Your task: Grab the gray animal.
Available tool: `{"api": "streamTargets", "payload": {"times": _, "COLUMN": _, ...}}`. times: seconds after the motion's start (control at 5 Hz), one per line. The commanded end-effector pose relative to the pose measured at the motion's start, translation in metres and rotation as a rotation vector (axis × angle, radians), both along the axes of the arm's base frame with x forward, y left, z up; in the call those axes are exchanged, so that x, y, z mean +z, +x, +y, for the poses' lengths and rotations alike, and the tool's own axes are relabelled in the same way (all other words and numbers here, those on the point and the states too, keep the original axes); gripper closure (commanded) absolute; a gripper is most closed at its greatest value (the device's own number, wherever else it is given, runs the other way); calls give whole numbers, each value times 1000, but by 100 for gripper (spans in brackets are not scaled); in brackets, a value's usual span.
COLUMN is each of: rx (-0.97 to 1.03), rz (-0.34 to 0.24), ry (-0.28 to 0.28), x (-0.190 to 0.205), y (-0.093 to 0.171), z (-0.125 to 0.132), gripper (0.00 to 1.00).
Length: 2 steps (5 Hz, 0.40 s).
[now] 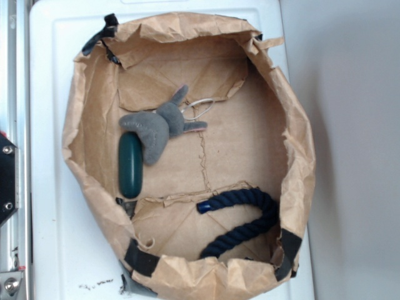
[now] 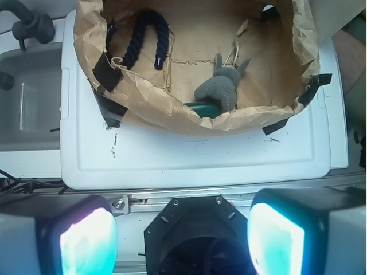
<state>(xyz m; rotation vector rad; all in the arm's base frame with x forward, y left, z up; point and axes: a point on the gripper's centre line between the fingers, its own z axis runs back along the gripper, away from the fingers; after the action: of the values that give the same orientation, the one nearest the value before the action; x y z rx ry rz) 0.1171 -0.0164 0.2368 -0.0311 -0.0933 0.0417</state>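
The gray animal (image 1: pixel 157 125) is a soft plush toy lying inside a rolled-down brown paper bag (image 1: pixel 81 112), left of the bag's middle, with a thin white string loop (image 1: pixel 199 107) beside it. In the wrist view the gray animal (image 2: pixel 221 87) sits just behind the bag's near rim. My gripper (image 2: pixel 180 238) is open, its two glowing pads (image 2: pixel 86 243) wide apart with nothing between them. It hangs well back from the bag, over the black mount and metal rail. The gripper is out of frame in the exterior view.
A dark green oblong object (image 1: pixel 130 165) lies against the animal's lower side. A navy blue twisted rope (image 1: pixel 247 219) curves along the bag's lower right. The bag stands on a white lid (image 2: pixel 195 157). A grey sink (image 2: pixel 28 103) sits to the left in the wrist view.
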Motion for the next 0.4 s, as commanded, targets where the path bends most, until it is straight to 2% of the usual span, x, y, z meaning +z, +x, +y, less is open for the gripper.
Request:
{"api": "streamTargets", "payload": {"times": 0.0, "rx": 0, "rz": 0, "ry": 0, "x": 0, "y": 0, "z": 0, "gripper": 0}}
{"api": "streamTargets", "payload": {"times": 0.2, "rx": -5, "rz": -10, "ry": -24, "x": 0, "y": 20, "z": -3, "gripper": 0}}
